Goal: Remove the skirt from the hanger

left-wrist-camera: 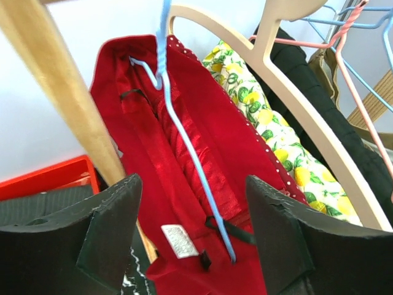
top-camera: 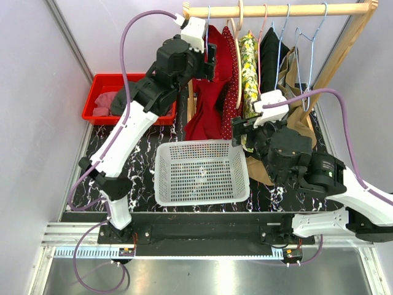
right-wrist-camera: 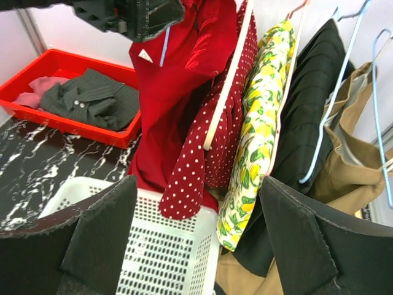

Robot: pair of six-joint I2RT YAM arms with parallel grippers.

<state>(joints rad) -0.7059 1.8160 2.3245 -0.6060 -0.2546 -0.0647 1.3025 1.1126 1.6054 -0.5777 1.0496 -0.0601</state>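
The red skirt (top-camera: 206, 107) hangs leftmost on the wooden rail (top-camera: 276, 10), held by its black loops on a thin blue hanger (left-wrist-camera: 190, 160). Its waist with a white label shows in the left wrist view (left-wrist-camera: 202, 160). My left gripper (top-camera: 209, 58) is open, raised to the skirt's waist, its jaws either side of the hanger and apart from it (left-wrist-camera: 191, 184). My right gripper (top-camera: 238, 132) is open and empty (right-wrist-camera: 196, 184), raised by the basket's far right corner, facing the skirt's hem (right-wrist-camera: 169, 86).
A white basket (top-camera: 202, 144) sits under the skirt. A polka-dot garment (top-camera: 230, 80), lemon-print one (top-camera: 249, 67), black one (top-camera: 270, 55) and tan one (top-camera: 288, 74) hang to the right. A red bin (top-camera: 98, 92) with clothes stands back left.
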